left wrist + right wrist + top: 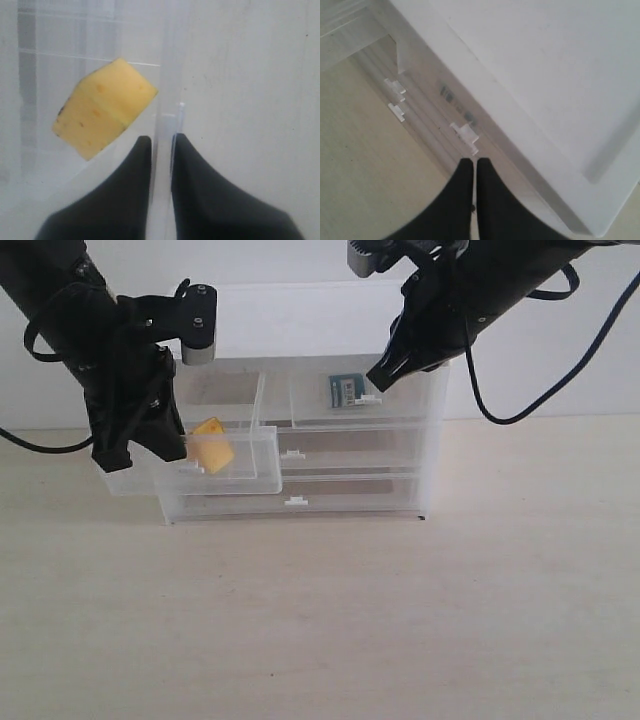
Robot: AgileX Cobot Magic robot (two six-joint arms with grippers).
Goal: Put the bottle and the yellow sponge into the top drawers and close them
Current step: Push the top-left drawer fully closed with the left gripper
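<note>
We find the yellow sponge [212,446] inside the left top drawer [257,455], which stands pulled out from the cabinet [432,475]. The sponge sits tilted. Its long axis runs on a slant rather than along the drawer walls, with one corner raised toward the back and its lower edge close to the front wall.

The bottle [343,390] is in the right top drawer [410,390], which is pushed in flush. Through the cloudy plastic we make out only a dark body and pale label. It looks a little wider than it is tall, so it seems to lie along the drawer front. We cannot pick out the cap, so we cannot tell which way it points.

The left arm comes down steeply from the upper left. The left claw [145,458] is closed to a narrow slit, one finger on each side of the left drawer's front wall beside its small clip handle [167,120], gripping that wall.

The right arm slants down from the upper right. The right claw [380,378] has its fingers pressed together with nothing between them. Its tip is just beside the right drawer's handle [370,398], but we cannot tell whether it touches.

The two full-width drawers below are shut, and the cabinet stands on the pale worktop [350,620].
</note>
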